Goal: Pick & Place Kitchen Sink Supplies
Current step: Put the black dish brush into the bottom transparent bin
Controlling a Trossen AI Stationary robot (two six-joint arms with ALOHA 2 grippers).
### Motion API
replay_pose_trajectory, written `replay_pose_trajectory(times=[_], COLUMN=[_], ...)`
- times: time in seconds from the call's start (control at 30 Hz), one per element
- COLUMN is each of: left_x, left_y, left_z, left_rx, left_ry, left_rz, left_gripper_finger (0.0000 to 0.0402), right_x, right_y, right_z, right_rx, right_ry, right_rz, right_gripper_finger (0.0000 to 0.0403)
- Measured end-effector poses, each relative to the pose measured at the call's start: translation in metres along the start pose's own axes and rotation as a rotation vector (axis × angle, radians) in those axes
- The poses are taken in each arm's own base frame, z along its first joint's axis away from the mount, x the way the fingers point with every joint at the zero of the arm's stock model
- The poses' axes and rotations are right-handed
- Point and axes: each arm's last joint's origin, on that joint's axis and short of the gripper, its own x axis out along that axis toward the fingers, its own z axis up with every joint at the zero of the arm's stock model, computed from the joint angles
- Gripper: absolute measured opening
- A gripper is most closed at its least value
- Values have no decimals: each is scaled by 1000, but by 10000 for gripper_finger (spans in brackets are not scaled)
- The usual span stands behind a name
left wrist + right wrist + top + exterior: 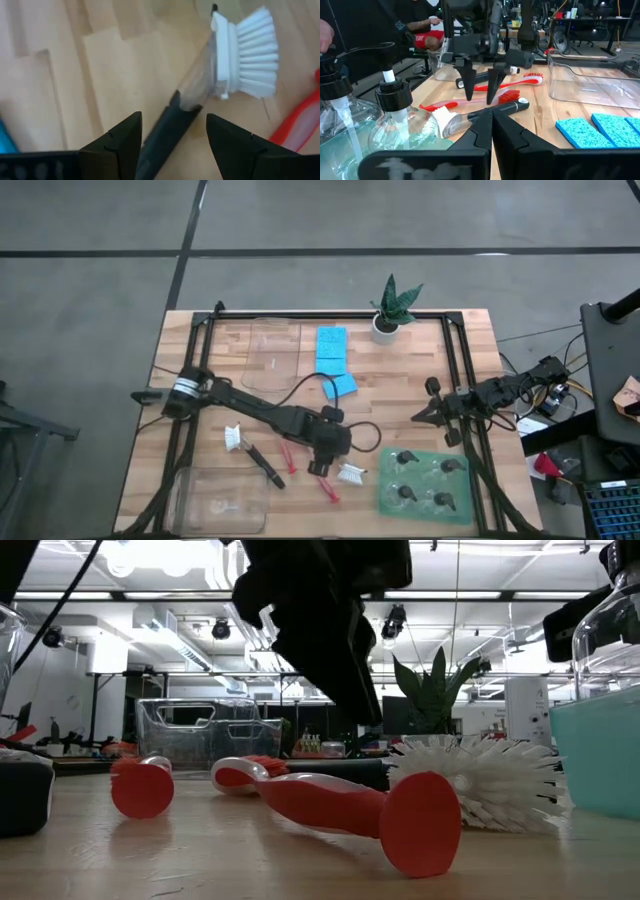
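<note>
My left gripper hangs open over a black-handled dish brush, one finger on each side of the handle and not touching it. The brush lies flat on the table, its clear neck and white bristle head pointing toward the green mat. The right wrist view shows the left gripper just above that handle. Two red-handled brushes and another black-handled brush lie nearby. Blue sponges lie farther back. My right gripper waits shut at the right edge.
A green mat at the near right holds several black-topped clear dispensers. One clear tray stands at the far left of centre, another at the near left corner. A potted plant stands at the far edge.
</note>
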Motion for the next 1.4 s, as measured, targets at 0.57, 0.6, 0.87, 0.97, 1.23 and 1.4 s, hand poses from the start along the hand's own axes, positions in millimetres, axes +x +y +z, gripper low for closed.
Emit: replay_pose_trajectory(times=[0.57, 0.6, 0.87, 0.97, 1.23, 1.4], left_x=[37, 38, 37, 37, 32, 18], left_y=[-2, -2, 1, 1, 2, 6], left_z=[-14, -14, -14, -13, -10, -3], left_rx=[45, 44, 30, 29, 25, 33], left_ry=[71, 71, 66, 65, 78, 105], left_rz=[0, 1, 4, 4, 1, 16], left_gripper_finger=[189, 181, 86, 72, 65, 61], right_x=[0, 0, 0, 0, 0, 0], right_y=[0, 0, 0, 0, 0, 0], right_z=[0, 0, 0, 0, 0, 0], right_rx=[0, 0, 0, 0, 0, 0], right_ry=[1, 1, 1, 1, 1, 1], right_rz=[1, 1, 2, 1, 1, 1], right_gripper_finger=[9, 9, 9, 9, 9, 9])
